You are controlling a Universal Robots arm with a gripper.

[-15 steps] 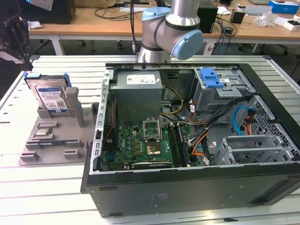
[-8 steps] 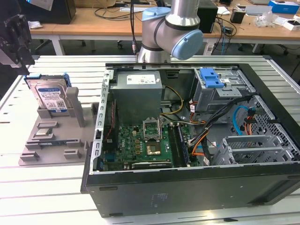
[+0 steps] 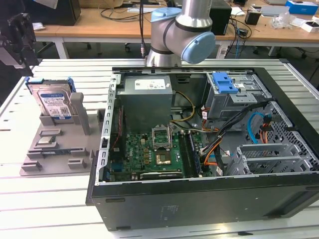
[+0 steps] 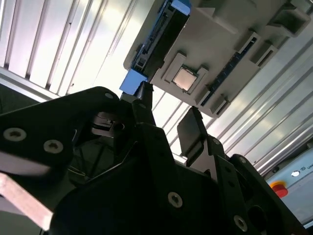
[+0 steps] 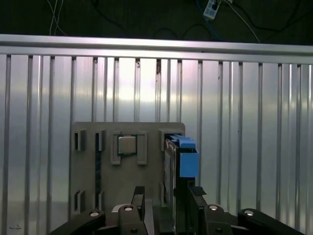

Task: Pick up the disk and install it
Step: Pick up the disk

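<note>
The disk (image 3: 54,103) stands on edge in a grey holder (image 3: 55,154) at the exterior view's left, its white-and-blue label facing out and blue rails on its sides. My gripper (image 3: 21,36) hangs well above and behind it, apart from it. In the first wrist view the disk (image 5: 180,159) appears edge-on, blue rail uppermost, beyond my open gripper (image 5: 167,196), with nothing between the fingers. In the second wrist view the gripper (image 4: 168,105) points toward the disk (image 4: 156,44) and the holder (image 4: 220,44).
An open computer case (image 3: 279,191) lies at the exterior view's right, with a motherboard (image 3: 149,154), a grey power-supply box (image 3: 147,92), cables and a drive cage with a blue latch (image 3: 227,82). A small square chip (image 5: 127,145) sits in the holder. The ribbed metal table (image 3: 40,204) surrounds both.
</note>
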